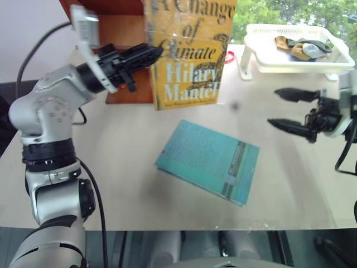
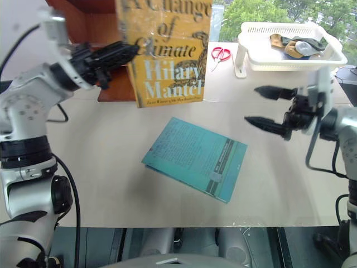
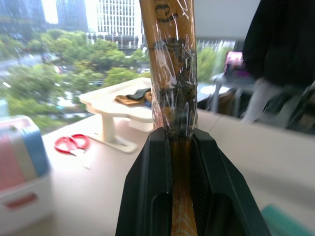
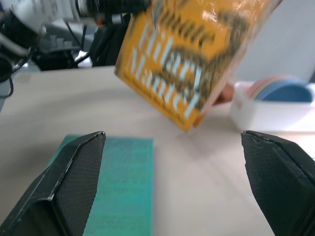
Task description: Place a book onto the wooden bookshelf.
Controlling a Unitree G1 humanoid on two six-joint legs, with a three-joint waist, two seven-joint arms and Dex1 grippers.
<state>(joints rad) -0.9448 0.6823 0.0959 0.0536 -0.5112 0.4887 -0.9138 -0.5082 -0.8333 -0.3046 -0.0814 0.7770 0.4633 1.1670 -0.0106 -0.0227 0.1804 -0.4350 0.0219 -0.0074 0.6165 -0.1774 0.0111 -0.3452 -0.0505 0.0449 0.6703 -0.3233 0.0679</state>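
The left gripper [image 1: 149,54] is clamped on the book [image 1: 189,53], held upright above the surface [image 1: 122,151] before the wooden bookshelf [image 1: 120,28]. The right gripper [image 1: 287,110] stands apart, empty.

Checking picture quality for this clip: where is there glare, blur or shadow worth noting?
Left wrist view: wrap on the book shows glare, the person behind is blurred. Right wrist view: the book is soft. Left eye view: the teal book casts a soft shadow on the table.
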